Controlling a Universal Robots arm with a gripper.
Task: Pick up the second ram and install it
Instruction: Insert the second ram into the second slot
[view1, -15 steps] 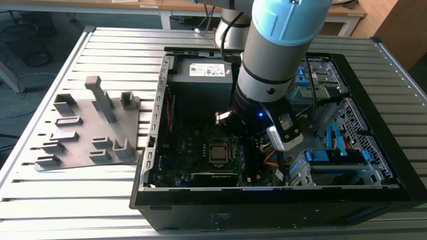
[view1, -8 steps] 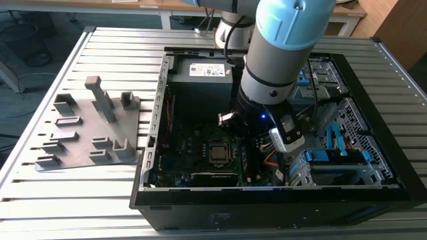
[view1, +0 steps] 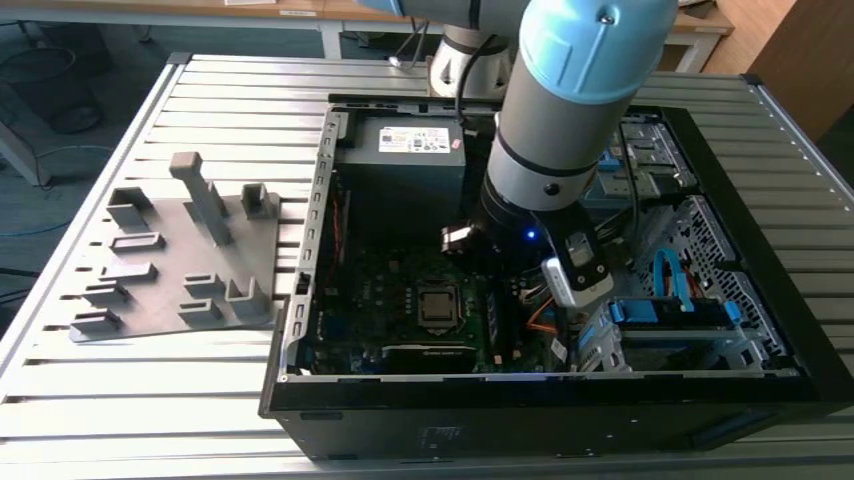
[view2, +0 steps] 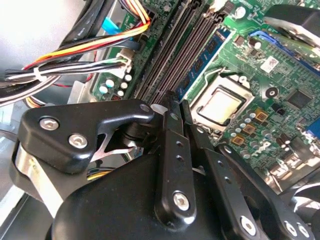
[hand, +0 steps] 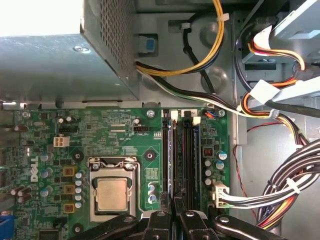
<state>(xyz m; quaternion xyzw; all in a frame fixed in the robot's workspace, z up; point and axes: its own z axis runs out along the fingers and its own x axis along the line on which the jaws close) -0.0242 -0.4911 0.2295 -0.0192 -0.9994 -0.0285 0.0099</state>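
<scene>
1. First wrist view: black metal two-finger gripper (hand: 173, 201) sits over the row of long black memory slots (hand: 182, 155), just beside the square silver CPU socket (hand: 113, 192) on the green motherboard (hand: 100, 135).
2. Fingers (view2: 170, 107) are pressed nearly together in the second wrist view. I honestly can't tell if anything is pinched between them.
3. The second ram, thin flat dark memory stick (hand: 173, 165): my best guess is the dark strip running out from the fingertips along the slot row, on the side nearer the CPU socket. Not sure it's fully seated.
4. Risk: if the stick sits tilted or off the slot line, pushing down could jam it or bend contacts.
5. Risk: if the white end latches (hand: 174, 116) aren't swung open, one end stays high.
6. Risk: the bundle of coloured and white wires (hand: 290, 192), beyond the slots from the CPU socket, is near enough to snag the arm.
7. Pressing too hard would flex the board around the socket.
</scene>
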